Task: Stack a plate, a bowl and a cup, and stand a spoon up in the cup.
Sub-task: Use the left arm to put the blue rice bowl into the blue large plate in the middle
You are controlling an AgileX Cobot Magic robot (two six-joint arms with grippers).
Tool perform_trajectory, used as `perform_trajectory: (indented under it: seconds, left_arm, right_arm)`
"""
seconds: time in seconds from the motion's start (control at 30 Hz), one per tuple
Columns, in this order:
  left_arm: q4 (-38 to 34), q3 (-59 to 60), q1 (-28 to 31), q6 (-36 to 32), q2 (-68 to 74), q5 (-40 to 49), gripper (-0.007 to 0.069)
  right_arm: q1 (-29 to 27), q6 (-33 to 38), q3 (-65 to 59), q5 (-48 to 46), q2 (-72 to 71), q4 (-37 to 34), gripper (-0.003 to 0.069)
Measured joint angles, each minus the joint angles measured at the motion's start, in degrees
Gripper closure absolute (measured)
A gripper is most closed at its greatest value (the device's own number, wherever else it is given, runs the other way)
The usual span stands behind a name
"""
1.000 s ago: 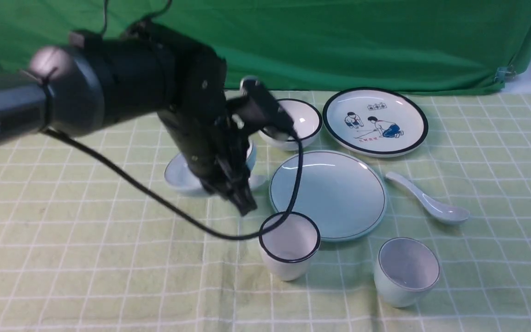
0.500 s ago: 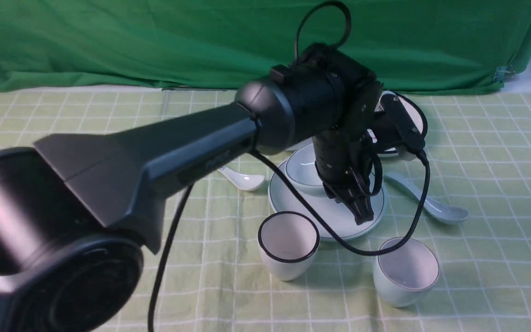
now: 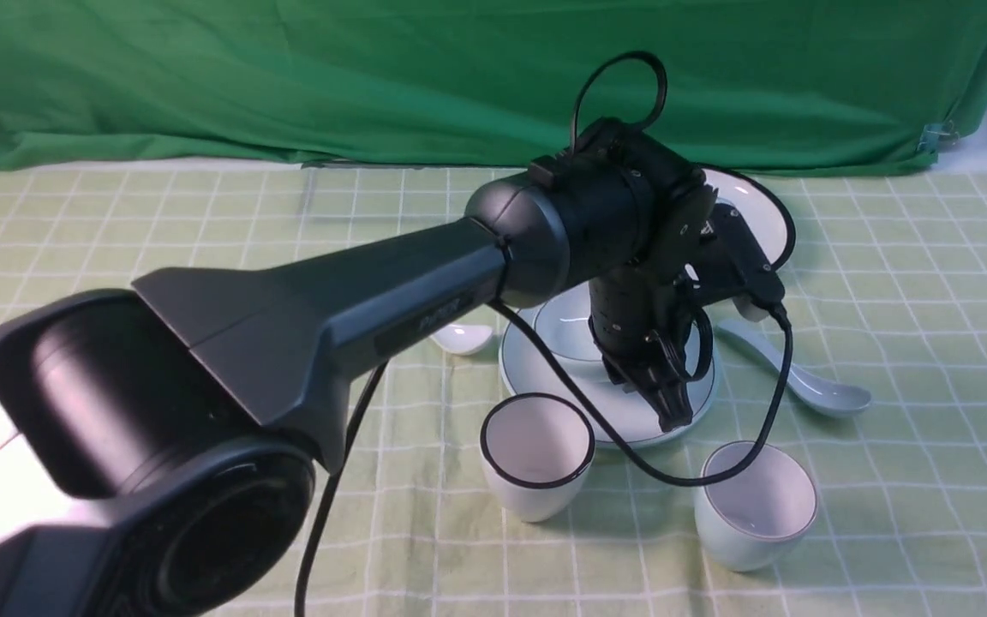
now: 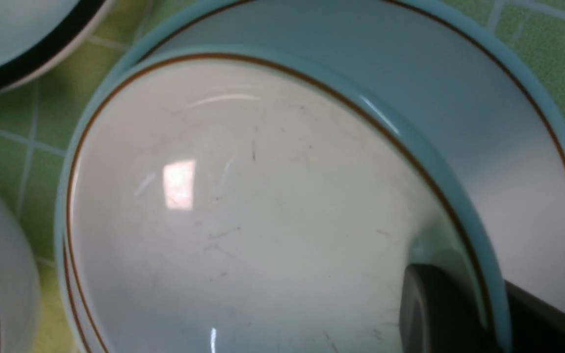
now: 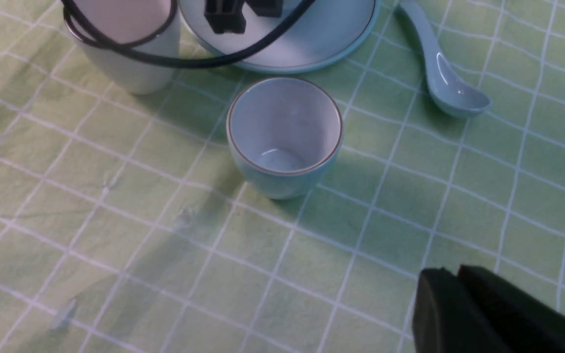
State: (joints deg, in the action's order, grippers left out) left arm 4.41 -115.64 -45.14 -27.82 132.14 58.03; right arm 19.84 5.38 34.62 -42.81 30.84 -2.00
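My left gripper (image 3: 673, 410) is shut on the rim of the wide pale bowl (image 3: 564, 327), one finger (image 4: 434, 309) inside it and the other outside. The bowl hangs low over the plain plate (image 3: 528, 381), toward the plate's left side; I cannot tell whether they touch. In the left wrist view the bowl (image 4: 238, 196) covers much of the plate (image 4: 459, 98). The pale cup (image 3: 755, 506) stands upright in front of the plate. The plain spoon (image 3: 802, 381) lies to the plate's right. My right gripper (image 5: 454, 274) is shut and empty, high above the table.
A black-rimmed cup (image 3: 536, 454) stands against the plate's front-left edge. A second white spoon (image 3: 463, 338) lies left of the plate. The black-rimmed picture plate (image 3: 763, 214) sits behind, partly hidden by my left arm. A cable (image 3: 699, 467) droops over the pale cup.
My left arm carried the bowl from the left side of the table rightward to above the plain plate, then settled slightly lower. The right gripper's tip left the front view.
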Motion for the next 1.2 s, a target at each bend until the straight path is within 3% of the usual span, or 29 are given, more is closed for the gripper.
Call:
perform_trajectory:
  seconds: [0.17,0.4,0.47,1.2]
  left_arm:
    - [-5.1,0.0,0.1,-2.6,0.1,1.0,0.0453]
    - [-6.8,0.0,0.1,-2.9,1.2,1.1,0.0284]
    - [-7.9,0.0,0.1,-2.9,2.0,1.1,0.0267]
    - [-7.6,0.0,0.1,-3.4,1.2,0.1,0.0319]
  right_arm:
    - [0.0,0.0,0.0,-0.1,0.0,0.0,0.0578]
    - [0.0,-0.3,0.0,-0.9,0.0,0.0,0.0577]
    - [0.0,-0.3,0.0,-1.1,0.0,0.0,0.0575]
    - [0.0,-1.2,0.3,0.0,0.0,0.0,0.0563]
